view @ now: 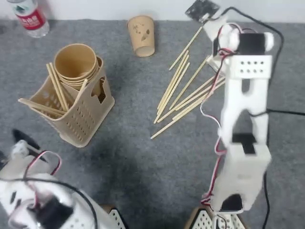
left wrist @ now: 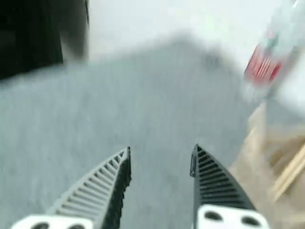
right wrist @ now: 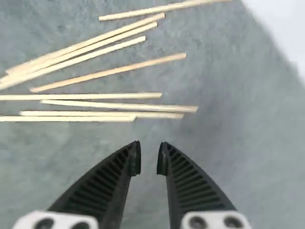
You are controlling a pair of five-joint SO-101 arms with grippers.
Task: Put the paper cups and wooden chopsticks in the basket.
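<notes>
A tan perforated basket (view: 81, 119) stands at the left with a stack of paper cups (view: 75, 62) and several wooden chopsticks (view: 56, 86) in it. One more paper cup (view: 141, 36) sits apart at the back middle. Several loose chopsticks (view: 183, 93) lie fanned on the grey mat, and they show ahead of my right gripper as chopsticks (right wrist: 95, 102). My right gripper (right wrist: 148, 143) is open by a narrow gap with nothing in it, and it sits at the back right (view: 202, 10). At the front left, beside the basket (left wrist: 281, 162), my left gripper (left wrist: 161, 150) (view: 21, 143) is open and empty.
A plastic bottle (view: 29, 16) with a red label stands at the back left corner, seen as a bottle (left wrist: 271, 62) in the left wrist view. The right arm's white body (view: 243, 143) and its cables run along the right side. Grey mat (view: 143, 167) covers the table.
</notes>
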